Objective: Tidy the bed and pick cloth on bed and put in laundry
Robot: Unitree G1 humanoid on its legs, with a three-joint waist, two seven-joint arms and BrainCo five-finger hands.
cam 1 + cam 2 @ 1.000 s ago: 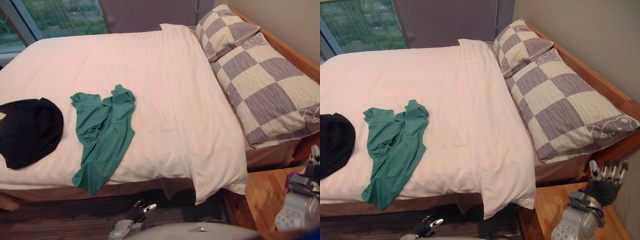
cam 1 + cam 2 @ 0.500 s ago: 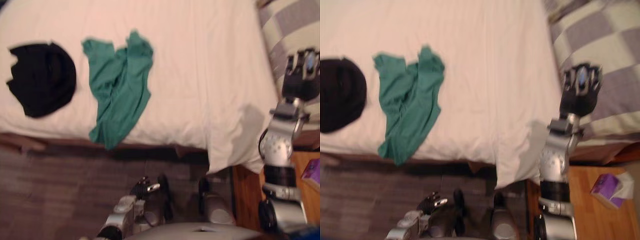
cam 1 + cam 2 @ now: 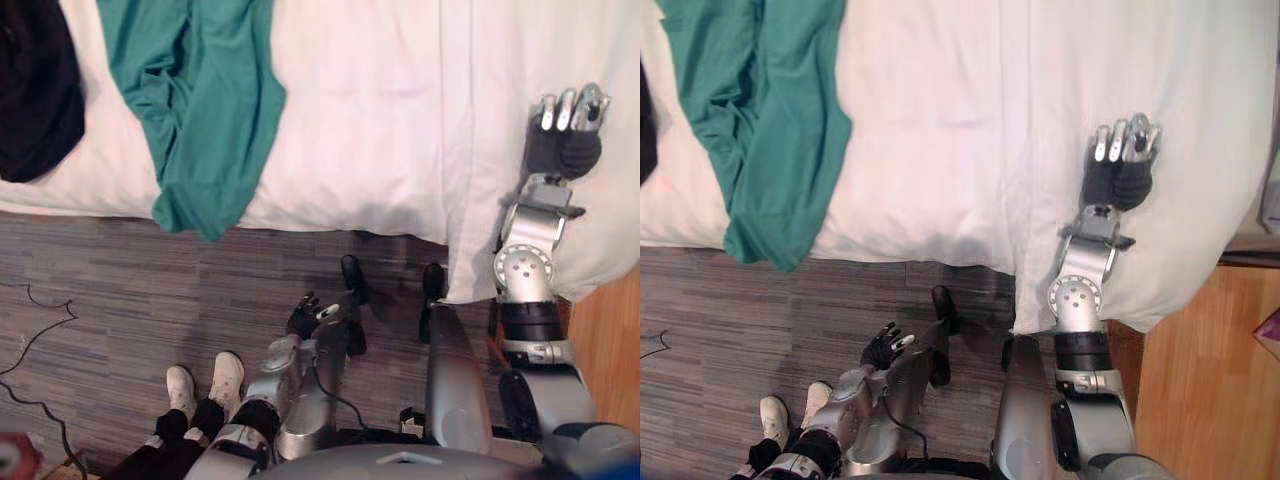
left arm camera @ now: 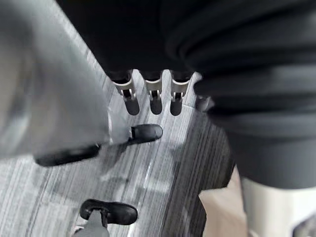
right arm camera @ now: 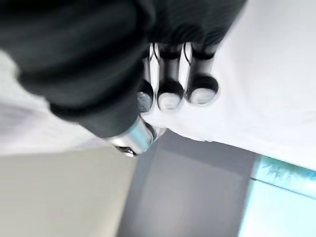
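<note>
**Green cloth untouched as the right hand arrives over the bed**

Left eye view: the green cloth [image 3: 195,100] lies on the bed [image 3: 360,120], its lower end hanging over the bed's near edge. A black cloth [image 3: 35,90] lies just beside it on the bed. The right hand [image 3: 565,140] is raised over the drooping duvet [image 3: 480,60] at the bed's corner, fingers curled closed and empty. The left hand [image 3: 305,318] hangs low over the floor [image 3: 100,290], off the bed. A person's shoes [image 3: 205,385] stand farther out from the bed.

Right eye view: the right hand is well apart from the green cloth along the bed.

Left wrist view: the fingers [image 4: 155,101] are relaxed and hold nothing above the floor.

Right wrist view: the fingers [image 5: 170,94] are curled closed over the bed's white cover, empty; I cannot tell if they touch it.

A second ago the right hand was beside the bed, off the bedding; now it is above the duvet. The head camera has tipped down, so the cloths' shift is the camera's, not theirs. Smoothing the bed looks like the step in hand, and neither cloth has been picked up.
</note>
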